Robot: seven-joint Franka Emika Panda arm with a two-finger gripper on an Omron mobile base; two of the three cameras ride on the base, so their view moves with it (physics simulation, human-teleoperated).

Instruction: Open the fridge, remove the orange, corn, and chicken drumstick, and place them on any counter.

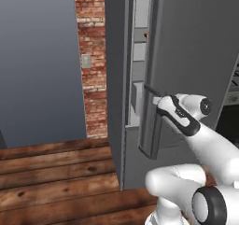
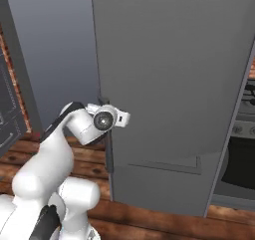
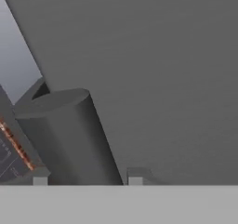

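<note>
Handle sits between the tool's tips, tool open around it. Fridge door ajar; step: opening. Next: swing door wide to reach the shelves.

Fridge top and right side run off the left base view, and its door blocks most of the interior. One tiny orange speck in the door gap is too small to identify. Gripper fingertips barely clear the bottom of the hand view, straddling the bar handle; contact can't be told.
</note>
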